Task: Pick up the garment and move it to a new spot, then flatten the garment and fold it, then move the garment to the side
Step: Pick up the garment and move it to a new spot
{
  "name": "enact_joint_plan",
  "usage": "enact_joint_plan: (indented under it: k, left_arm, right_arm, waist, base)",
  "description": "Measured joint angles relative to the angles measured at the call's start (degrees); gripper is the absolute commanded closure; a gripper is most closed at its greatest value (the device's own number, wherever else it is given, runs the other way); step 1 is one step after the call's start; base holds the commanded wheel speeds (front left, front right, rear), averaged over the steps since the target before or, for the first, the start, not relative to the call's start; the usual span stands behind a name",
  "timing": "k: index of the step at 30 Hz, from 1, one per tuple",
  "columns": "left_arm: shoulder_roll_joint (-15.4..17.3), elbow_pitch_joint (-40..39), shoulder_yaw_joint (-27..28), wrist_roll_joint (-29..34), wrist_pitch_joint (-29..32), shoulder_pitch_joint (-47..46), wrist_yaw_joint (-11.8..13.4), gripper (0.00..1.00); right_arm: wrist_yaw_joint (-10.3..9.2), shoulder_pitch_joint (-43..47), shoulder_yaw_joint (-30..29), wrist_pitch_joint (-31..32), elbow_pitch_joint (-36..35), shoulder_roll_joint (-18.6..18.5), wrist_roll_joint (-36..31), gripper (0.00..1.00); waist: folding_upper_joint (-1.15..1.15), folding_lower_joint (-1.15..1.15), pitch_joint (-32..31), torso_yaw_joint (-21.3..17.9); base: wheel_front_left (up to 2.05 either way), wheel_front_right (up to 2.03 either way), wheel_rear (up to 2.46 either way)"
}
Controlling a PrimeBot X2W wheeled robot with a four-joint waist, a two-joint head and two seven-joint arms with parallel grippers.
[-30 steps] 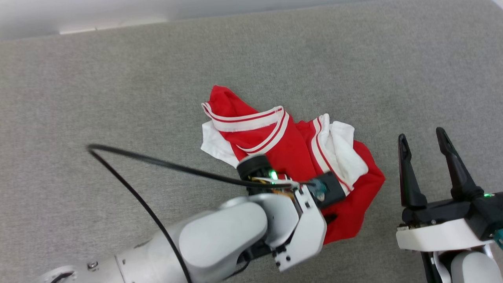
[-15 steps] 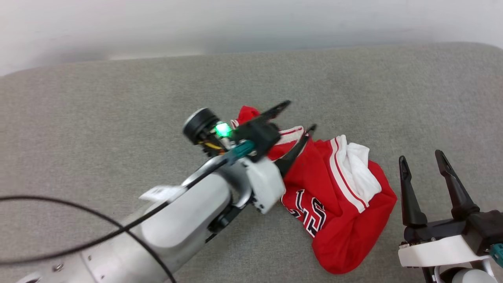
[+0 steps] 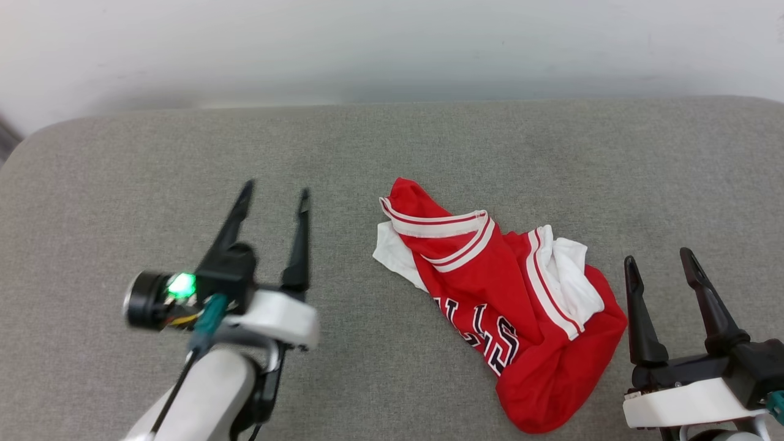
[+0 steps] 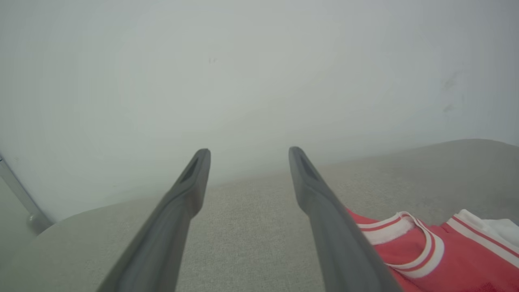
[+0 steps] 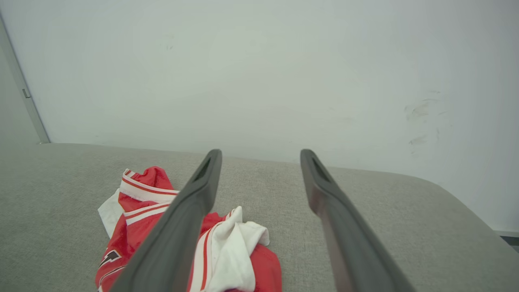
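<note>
The jersey (image 3: 490, 294) is lying crumpled in a loose heap on the grey cushion (image 3: 184, 153). Its red side is facing up, a fold of white lining is showing along its right side, and part of the black lettering is peeking out near its lower edge. Its striped neck trim is pointing toward the wall (image 3: 392, 49), which is rising behind the jersey past the cushion's far edge. Nothing is gripping the cloth. The left gripper (image 3: 275, 188) is hovering well to the left of the jersey, its two dark fingers standing spread apart and empty. The right gripper (image 3: 656, 256) is sitting just to the right of the jersey's lower corner, close but not touching, its fingers likewise standing wide with nothing between them.
</note>
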Motion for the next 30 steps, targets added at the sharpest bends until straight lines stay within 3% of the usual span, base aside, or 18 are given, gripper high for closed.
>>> enact_joint_plan:
  k: [4,8,16,30]
  left_arm:
    - [-0.5,-3.4,8.2,3.7,0.0,8.3,1.9,0.00]
    - [-2.6,-6.8,14.1,7.2,0.0,16.4,2.1,0.00]
    - [-7.5,-9.0,19.1,12.5,0.0,26.0,-4.1,0.00]
    - [-14.4,-5.6,25.3,18.1,0.0,31.0,-12.1,0.00]
  right_arm:
    - [0.01,0.3,0.0,0.0,0.1,0.0,0.6,0.00]
    - [0.00,0.9,-0.1,0.0,0.4,0.0,1.3,0.00]
    - [0.01,2.9,-0.1,0.0,1.5,0.0,3.3,0.00]
    - [0.00,6.6,0.3,0.0,3.2,0.0,5.5,0.00]
  waist:
    - [0.00,0.00,-0.6,0.0]
    - [0.00,0.00,-1.5,0.0]
    - [0.00,0.00,-3.5,-0.1]
    - [0.00,0.00,-6.3,-0.6]
  base:
    - [0.00,0.00,0.00]
    - [0.00,0.00,0.00]
    - [0.00,0.00,0.00]
    - [0.00,0.00,0.00]
